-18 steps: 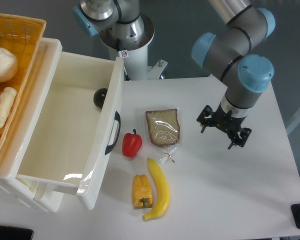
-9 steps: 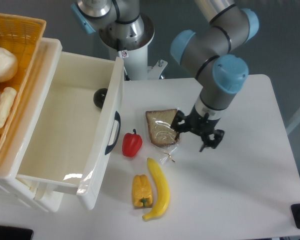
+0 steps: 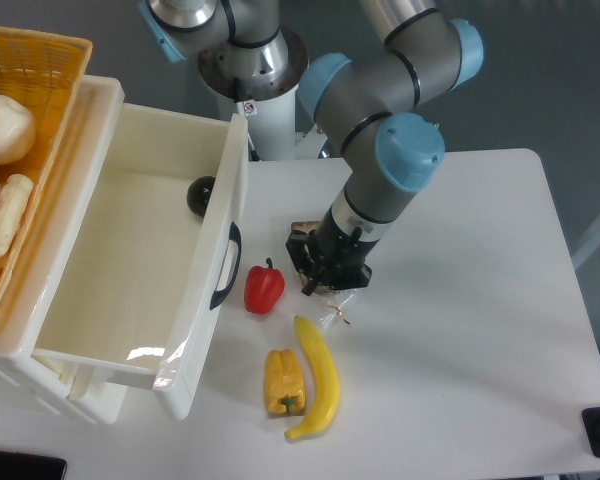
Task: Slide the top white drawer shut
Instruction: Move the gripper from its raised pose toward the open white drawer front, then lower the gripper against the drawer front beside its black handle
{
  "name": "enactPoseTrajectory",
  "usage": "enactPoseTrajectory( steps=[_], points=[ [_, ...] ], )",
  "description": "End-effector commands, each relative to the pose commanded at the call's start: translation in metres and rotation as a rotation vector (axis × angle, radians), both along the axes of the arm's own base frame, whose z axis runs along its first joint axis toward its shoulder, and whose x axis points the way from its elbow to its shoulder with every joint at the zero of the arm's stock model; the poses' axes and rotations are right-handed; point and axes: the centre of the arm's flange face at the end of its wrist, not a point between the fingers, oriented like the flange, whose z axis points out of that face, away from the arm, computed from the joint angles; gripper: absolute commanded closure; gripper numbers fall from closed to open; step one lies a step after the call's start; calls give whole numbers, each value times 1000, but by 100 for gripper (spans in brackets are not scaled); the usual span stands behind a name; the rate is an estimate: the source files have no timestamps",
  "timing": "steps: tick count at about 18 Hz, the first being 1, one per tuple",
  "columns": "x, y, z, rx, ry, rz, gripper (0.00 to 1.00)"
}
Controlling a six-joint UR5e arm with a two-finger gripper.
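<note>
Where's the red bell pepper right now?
The small red bell pepper lies on the white table, just right of the open glossy white drawer's dark curved handle, left of the hand.

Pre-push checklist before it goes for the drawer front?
1. Glossy white plastic top drawer pulled fully out: ok.
2. Drawer interior holds only a small dark round object: ok.
3. Dark curved handle unobstructed: ok.
4. Red bell pepper lies close to the drawer front, in the approach path: not ok.
5. Gripper hovers over the bagged bread slice; jaws closed: ok.
6. Gripper apart from the drawer front: ok.
</note>
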Motion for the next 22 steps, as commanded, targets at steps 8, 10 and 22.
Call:
enactPoseTrajectory(
  steps=[8,10,22],
  points=[
    [25,11,12,47,-79,-14,100],
    [32,11,13,40,-95,-21,100],
    [56,16,28,52,-117,-47,100]
  ],
)
